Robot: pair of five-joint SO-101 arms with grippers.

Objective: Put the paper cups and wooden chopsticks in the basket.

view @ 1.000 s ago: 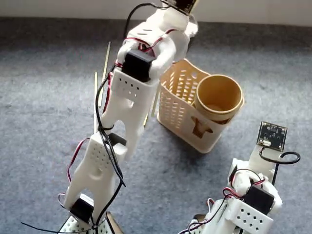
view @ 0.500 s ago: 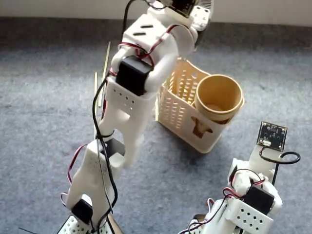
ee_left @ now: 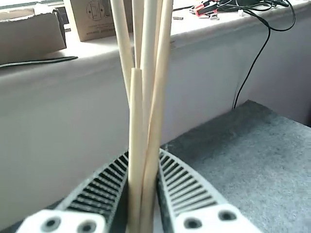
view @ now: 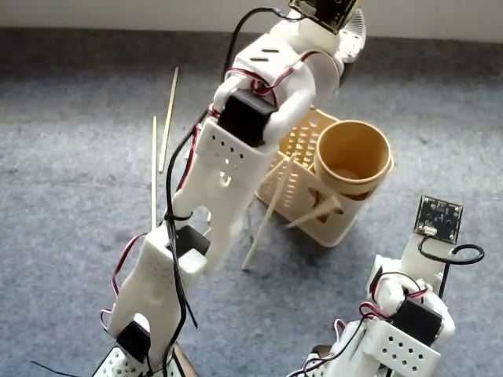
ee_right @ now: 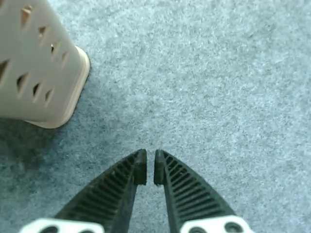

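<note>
The left claw (ee_left: pixel 145 160) is clamped tight on a bundle of pale wooden chopsticks (ee_left: pixel 146 97), held high above the far side of the cream perforated plastic basket (view: pixel 338 228), where a tan paper cup (view: pixel 354 157) sits tilted in the near corner. Two thin loose sticks (view: pixel 167 118) lie on the grey carpet (ee_right: pixel 218 73) well off to the side, and two more (view: pixel 267 216) slant across the basket's outer wall. The right claw (ee_right: pixel 149 167) hangs over bare carpet near the basket's foot, nearly closed and gripping nothing.
</note>
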